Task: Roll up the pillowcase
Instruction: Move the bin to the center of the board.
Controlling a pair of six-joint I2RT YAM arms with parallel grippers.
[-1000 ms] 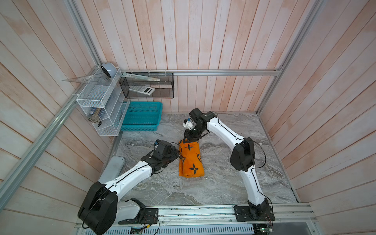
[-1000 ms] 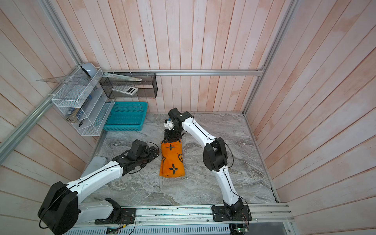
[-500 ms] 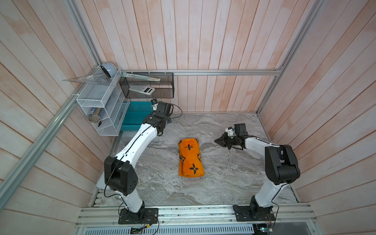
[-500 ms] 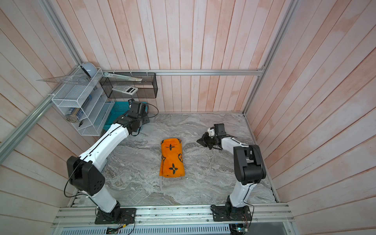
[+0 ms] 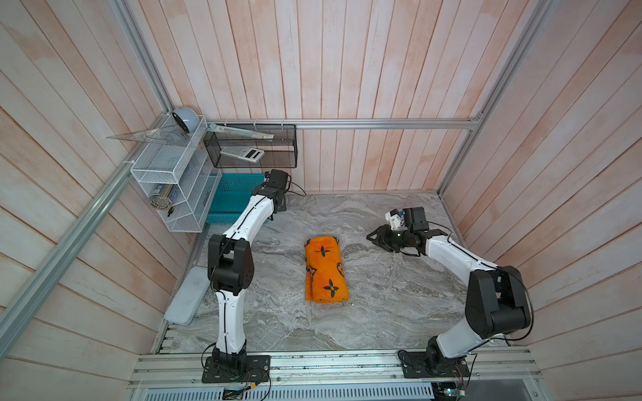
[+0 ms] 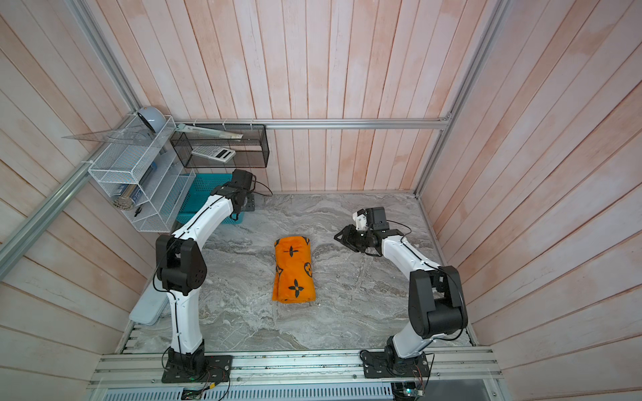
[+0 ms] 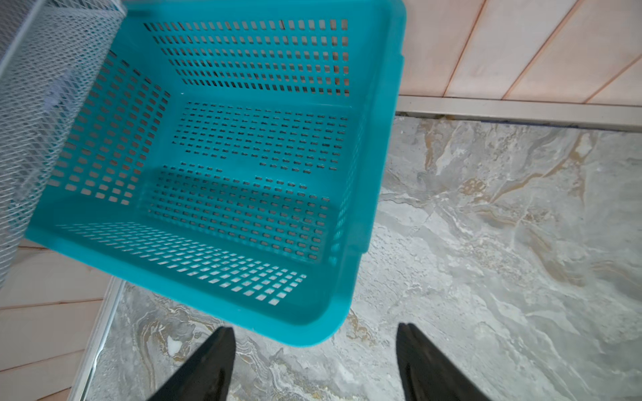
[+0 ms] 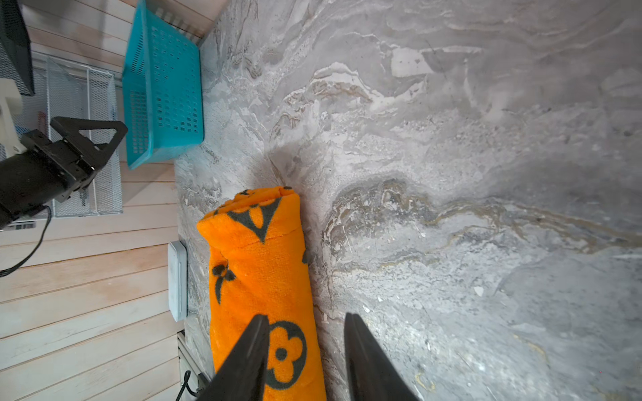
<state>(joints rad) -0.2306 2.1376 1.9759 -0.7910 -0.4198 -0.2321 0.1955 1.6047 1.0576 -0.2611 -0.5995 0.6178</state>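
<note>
Lying rolled on grey marble table (image 5: 382, 295) near its middle, orange pillowcase (image 5: 326, 269) touched neither claw. Right claw (image 5: 371, 237) hung near roll's far end, jaws apart, holding nothing. Left claw (image 7: 314, 328) hung well apart, beside teal basket (image 7: 194, 288) at back corner, jaws apart, empty.

In both top views the left arm (image 5: 250, 218) hid part of the teal basket (image 5: 225, 201), the contents of the wire rack (image 5: 153, 163) were too small to tell, and the right wrist view cropped the pillowcase (image 8: 257, 277).
</note>
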